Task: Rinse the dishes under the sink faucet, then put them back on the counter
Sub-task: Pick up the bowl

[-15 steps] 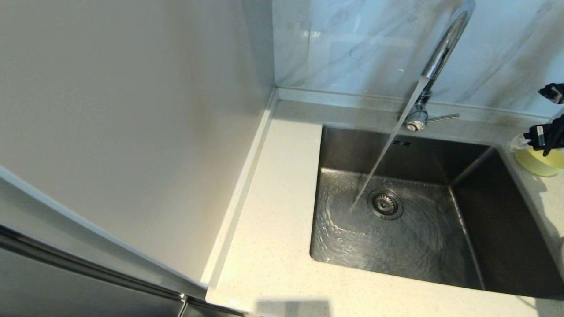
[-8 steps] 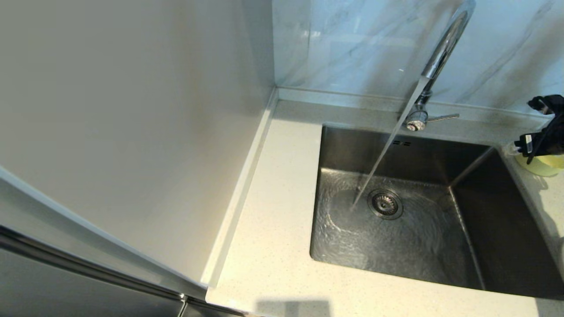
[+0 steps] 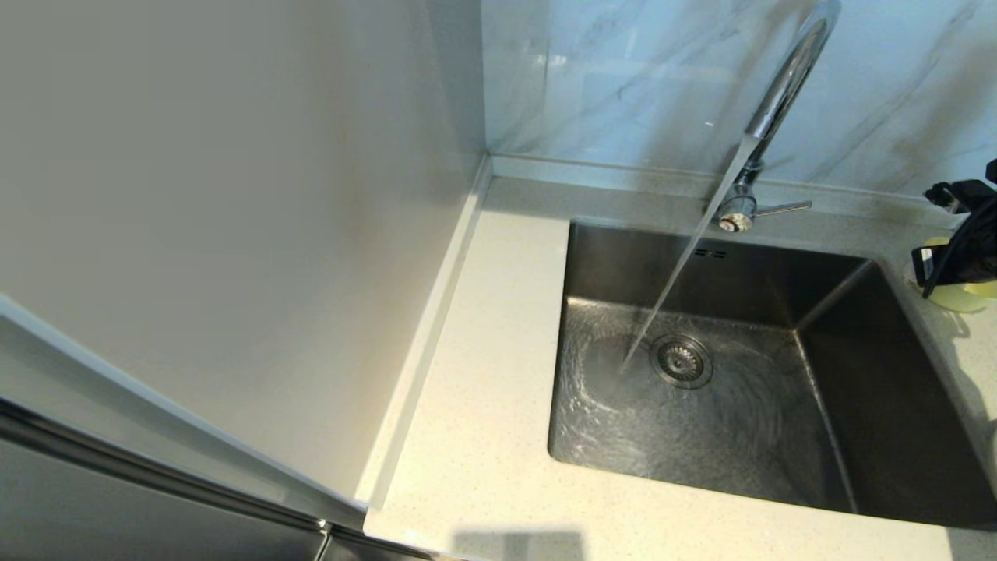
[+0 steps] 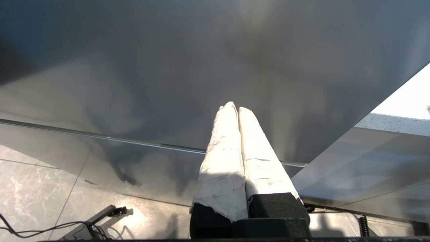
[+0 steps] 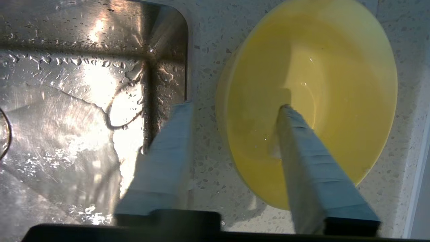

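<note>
right gripper [image 5: 235, 106] fingers apart | above bowl [image 5: 336, 67] rim | bowl on counter [image 5: 208, 50] beside sink [image 5: 84, 84]

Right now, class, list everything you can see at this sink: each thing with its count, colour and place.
Bowl: one, pale yellow, on the counter right of the sink.
Sink: one, brushed steel, set in the counter.
Drain: one, steel, on the sink floor.
Faucet: one, chrome, behind the sink, water running.
Counter: one, off-white speckled, around the sink.
Wall: grey-veined marble, behind the faucet.
Right gripper: open, one finger over the bowl, the other outside it.
Left gripper: shut, parked away from the sink.
</note>
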Controlling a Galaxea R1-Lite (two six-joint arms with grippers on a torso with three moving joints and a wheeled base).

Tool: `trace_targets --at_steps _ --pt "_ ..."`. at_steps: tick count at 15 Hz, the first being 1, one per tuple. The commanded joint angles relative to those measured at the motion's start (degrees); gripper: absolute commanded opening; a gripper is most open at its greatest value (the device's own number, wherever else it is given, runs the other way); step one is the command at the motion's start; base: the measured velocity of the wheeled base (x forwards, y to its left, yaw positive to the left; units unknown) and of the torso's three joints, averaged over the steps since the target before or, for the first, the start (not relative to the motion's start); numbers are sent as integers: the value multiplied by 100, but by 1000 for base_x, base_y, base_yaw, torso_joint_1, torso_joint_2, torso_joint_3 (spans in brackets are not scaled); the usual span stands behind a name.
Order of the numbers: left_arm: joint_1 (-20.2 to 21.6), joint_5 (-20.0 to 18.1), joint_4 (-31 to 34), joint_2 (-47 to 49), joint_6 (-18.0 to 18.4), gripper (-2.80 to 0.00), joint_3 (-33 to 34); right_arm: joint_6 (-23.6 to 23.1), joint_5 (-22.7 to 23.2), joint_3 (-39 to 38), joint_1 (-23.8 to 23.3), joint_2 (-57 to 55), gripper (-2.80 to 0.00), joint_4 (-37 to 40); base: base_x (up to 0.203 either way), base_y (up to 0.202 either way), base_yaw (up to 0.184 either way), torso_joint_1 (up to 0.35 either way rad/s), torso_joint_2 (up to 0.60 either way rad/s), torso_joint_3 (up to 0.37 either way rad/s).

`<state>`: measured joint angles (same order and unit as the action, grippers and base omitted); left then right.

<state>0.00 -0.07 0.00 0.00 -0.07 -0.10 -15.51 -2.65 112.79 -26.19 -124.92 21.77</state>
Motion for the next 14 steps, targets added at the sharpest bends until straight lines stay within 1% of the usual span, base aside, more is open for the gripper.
trace_targets --at_steps 1,4,7,8,10,11,12,14 --pt "0 -1 0 0 -1 -280 1 9 15 -11 -1 35 -280 16 0 0 0 0 0 0" --pt "-1 -1 0 0 -1 -280 1 132 215 -61 -1 188 -280 20 0 0 0 0 0 0" --pt "0 -1 0 0 -1 -280 1 144 329 -229 7 455 -280 22 0 0 0 0 0 0" --pt "0 -1 0 0 -1 -280 1 144 485 -335 8 600 -280 28 0 0 0 0 0 0" --pt "0 -1 0 0 -1 -280 9 124 1043 -773 2 1058 -280 50 0 0 0 0 0 0" --pt "-8 -1 0 0 -1 -280 1 61 1307 -1193 3 1318 -280 41 0 0 0 0 0 0" --pt "0 -1 0 0 -1 -280 1 -127 1611 -1688 12 1674 -280 33 0 0 0 0 0 0" --pt "0 -1 0 0 -1 -280 1 -606 2363 -2598 141 2442 -280 42 0 0 0 0 0 0"
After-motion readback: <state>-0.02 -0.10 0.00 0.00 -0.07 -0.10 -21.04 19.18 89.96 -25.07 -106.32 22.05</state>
